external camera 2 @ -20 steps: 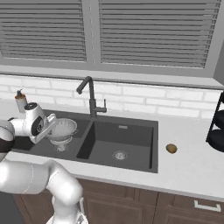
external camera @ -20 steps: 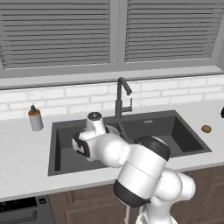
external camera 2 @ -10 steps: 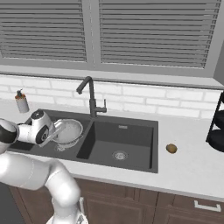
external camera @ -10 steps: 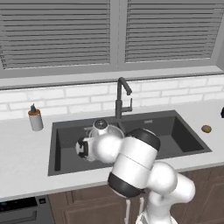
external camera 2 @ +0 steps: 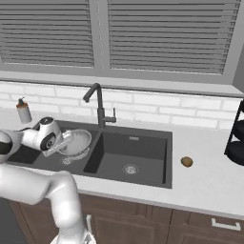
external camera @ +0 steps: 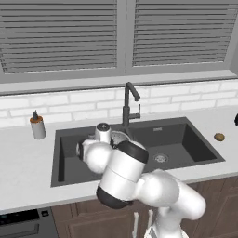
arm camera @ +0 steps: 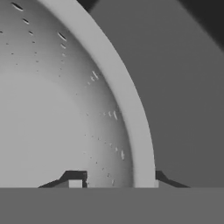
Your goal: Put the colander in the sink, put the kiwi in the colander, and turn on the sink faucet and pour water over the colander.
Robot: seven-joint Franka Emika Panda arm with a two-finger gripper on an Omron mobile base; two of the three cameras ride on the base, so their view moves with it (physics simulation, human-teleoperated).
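Now, from the left base view, the colander point(external camera: 119, 137) peeks out behind the arm, near the top of the left basin of the sink point(external camera: 186, 135). The kiwi point(external camera: 219, 136) lies on the counter to the right.

From the right, the colander sits tilted.

Up close, the gripper point(arm camera: 114, 183) has one finger on each side of the rim, a little apart.

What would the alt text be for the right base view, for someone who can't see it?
A white robot arm reaches into the left basin of a dark double sink, its gripper at the rim of a white colander in that basin. A black gooseneck faucet stands behind the sink, and a brown kiwi lies on the counter to the right.
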